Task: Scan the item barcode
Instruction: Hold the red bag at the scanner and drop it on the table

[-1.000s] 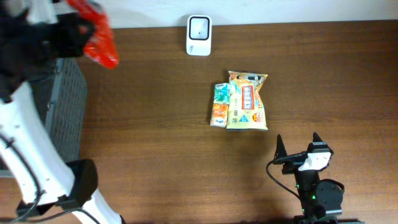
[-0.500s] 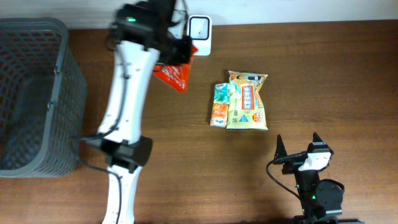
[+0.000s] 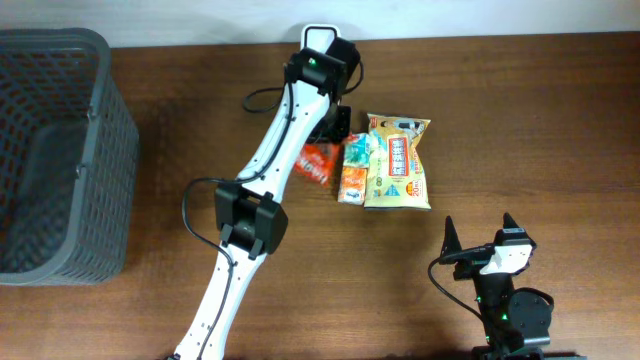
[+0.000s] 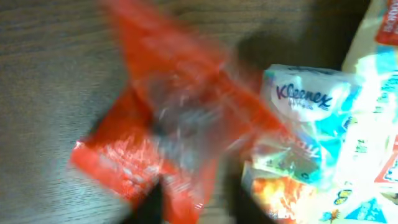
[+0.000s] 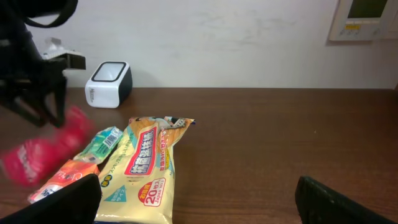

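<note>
Left wrist view: packet [image 4: 180,143] smeared across centre frame — print unreadable, outline soft. Left gripper [image 4: 198,210] shows only as two dark blurs at the bottom edge; whether it grips cannot be told. Pouch [image 4: 380,124] cut by the right edge.
Overhead: left arm [image 3: 280,150] covers most of the scanner [image 3: 320,32] and part of the packet. Basket [image 3: 110,140] cut at the left edge.
Right wrist view: packet a red blur at lower left — right gripper [image 5: 199,202] fingers cropped by the bottom edge.
</note>
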{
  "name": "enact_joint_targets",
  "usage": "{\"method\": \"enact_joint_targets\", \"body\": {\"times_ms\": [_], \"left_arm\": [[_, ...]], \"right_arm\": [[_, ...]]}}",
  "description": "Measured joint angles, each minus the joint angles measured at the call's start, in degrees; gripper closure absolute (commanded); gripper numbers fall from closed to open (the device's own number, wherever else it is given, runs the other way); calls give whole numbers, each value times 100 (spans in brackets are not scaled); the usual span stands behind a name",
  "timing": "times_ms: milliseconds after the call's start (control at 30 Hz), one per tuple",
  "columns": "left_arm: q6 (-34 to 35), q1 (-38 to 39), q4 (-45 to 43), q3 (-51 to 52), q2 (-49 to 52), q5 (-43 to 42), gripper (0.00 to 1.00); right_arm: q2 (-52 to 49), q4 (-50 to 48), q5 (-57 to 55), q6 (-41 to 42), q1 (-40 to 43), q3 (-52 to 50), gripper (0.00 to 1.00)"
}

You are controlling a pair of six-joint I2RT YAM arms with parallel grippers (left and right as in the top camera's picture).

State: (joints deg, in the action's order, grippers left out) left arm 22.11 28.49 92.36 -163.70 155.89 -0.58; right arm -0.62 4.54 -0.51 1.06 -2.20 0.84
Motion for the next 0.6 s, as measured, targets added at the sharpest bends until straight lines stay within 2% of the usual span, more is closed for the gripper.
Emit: {"method": "enact_joint_targets", "body": {"times_ms": [267,333,400,433,600], "left_arm": [[46,-22,433,-365,7,-4,31],[22,-76,431,-772,2,-4,21],[17,-177,428,-1113,-28,2,4],[-22,-236,431,-1189,-70,24,1],[-59,-737,431,-1344,-549,92,1]], "right_arm": [[0,0,2,0,-2,0,1],[0,0,0,0,0,0,1],[0,0,0,0,0,0,2],[0,0,2,-2,0,0,1],[0,0,0,-2,0,0,2]]}}
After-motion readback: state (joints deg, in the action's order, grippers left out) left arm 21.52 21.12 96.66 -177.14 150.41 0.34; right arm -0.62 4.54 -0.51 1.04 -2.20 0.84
